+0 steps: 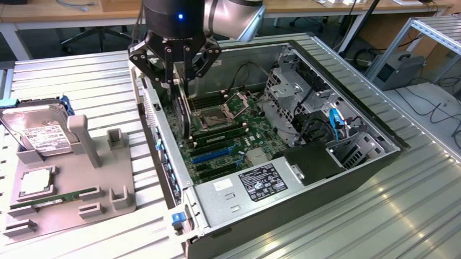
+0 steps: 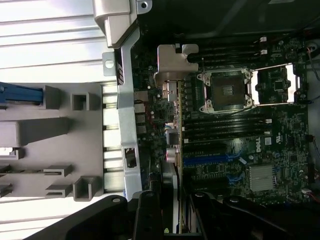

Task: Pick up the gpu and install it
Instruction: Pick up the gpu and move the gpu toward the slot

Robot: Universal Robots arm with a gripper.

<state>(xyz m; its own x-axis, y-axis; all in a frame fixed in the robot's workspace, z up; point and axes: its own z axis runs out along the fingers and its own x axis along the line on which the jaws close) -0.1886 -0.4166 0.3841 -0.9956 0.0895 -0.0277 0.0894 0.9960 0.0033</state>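
1. My pincer (image 1: 175,81) is clamped on the gpu (image 1: 184,110), which hangs down from the jaws as a thin dark strip in the upper left of the exterior view.
2. The card is inside the open computer case (image 1: 364,100), over the motherboard (image 1: 245,129). Its low end is close beside the CPU socket (image 1: 216,116) and near the case's rear wall (image 1: 154,116). I cannot tell whether it touches the board.
3. In the wrist view my fingers (image 2: 148,215) flank the gpu (image 2: 172,145), and its silvery bracket (image 2: 172,62) is at the end away from them.
4. The step in hand, as I judge it, is carrying the card to its seat. The blue slots (image 1: 212,155) lie lower in the exterior view than the card does, so it is not yet seated.
5. To do this well I would hold the grip firm and even, since a thin card held by its faces can pivot.
6. The contact edge should run parallel to the chosen slot, with the bracket toward the rear wall.
7. The exposed socket is the thing to stay clear of.
8. Any descent should be slow and straight, because a tilted card would jam.
9. On the bench (image 1: 72,75), at the exterior view's left, a grey fixture (image 1: 94,162) holds the hard drive (image 1: 40,135) and memory stick (image 1: 54,198), well apart from my work.
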